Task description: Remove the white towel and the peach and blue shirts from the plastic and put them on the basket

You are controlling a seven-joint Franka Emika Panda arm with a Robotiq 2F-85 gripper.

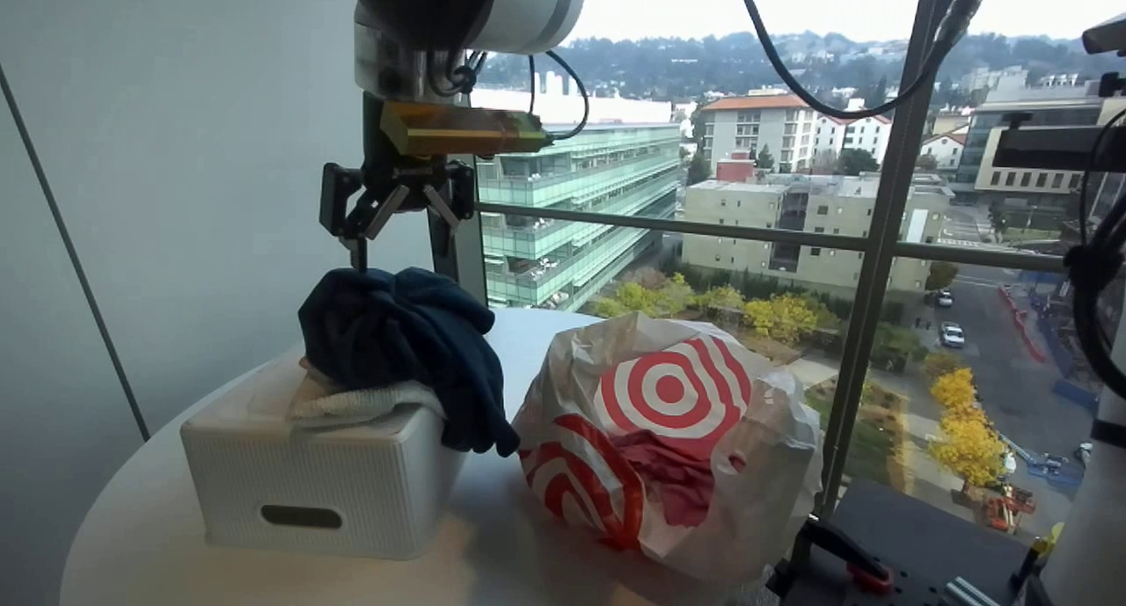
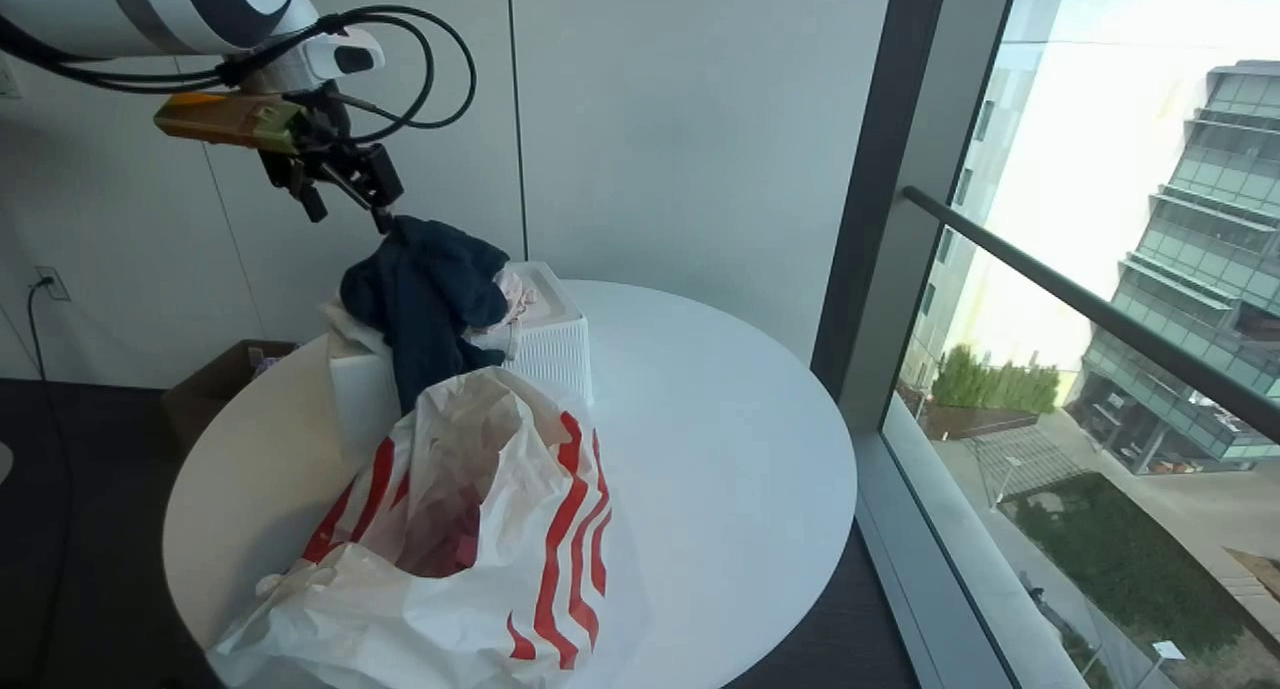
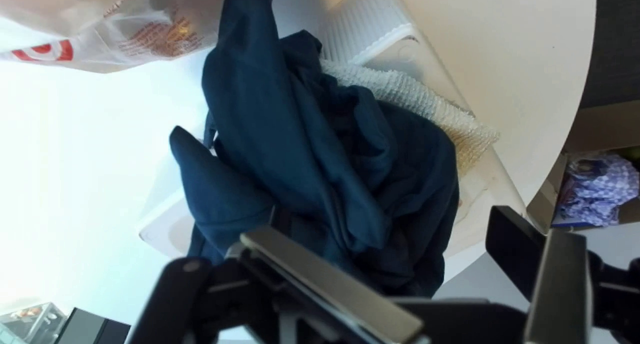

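Your jaws stand wide apart, gripping nothing, just by the blue shirt, which lies heaped partly over the white towel and peach shirt on the basket. With all 3 placed, this is likely the final release; next, lift clear unsnagged.

A cardboard box stands on the floor near the white table; yellow trees and buildings show beyond the window
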